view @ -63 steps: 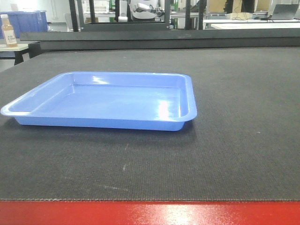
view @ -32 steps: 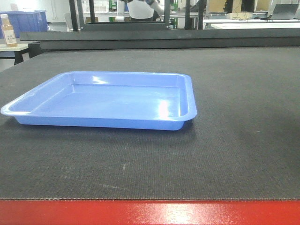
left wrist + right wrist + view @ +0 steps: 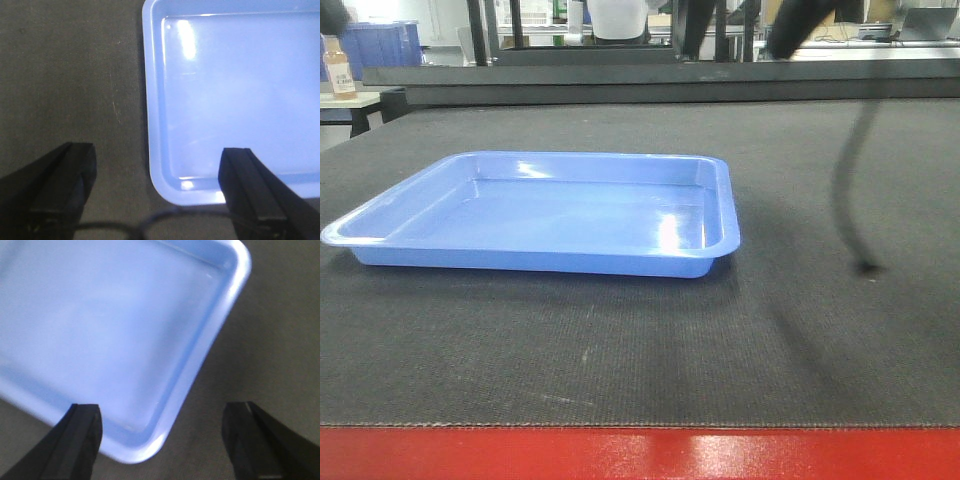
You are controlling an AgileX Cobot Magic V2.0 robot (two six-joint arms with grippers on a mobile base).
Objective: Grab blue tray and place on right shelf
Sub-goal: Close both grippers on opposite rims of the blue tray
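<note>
We see a dark grey woven mat (image 3: pixel 840 340) covering the red-edged table (image 3: pixel 640 456). On it, left of centre, the glossy light-blue shallow plastic tray (image 3: pixel 560 215) lies flat. Our left gripper (image 3: pixel 155 155) and right gripper (image 3: pixel 162 410) each hang over one of its corners, jaws spread wide, holding nothing.

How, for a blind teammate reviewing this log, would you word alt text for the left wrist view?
The open left gripper frames a corner of the empty blue tray on a dark mat: one black finger over the mat, the other over the tray. A dark cable curves along the bottom edge.
</note>
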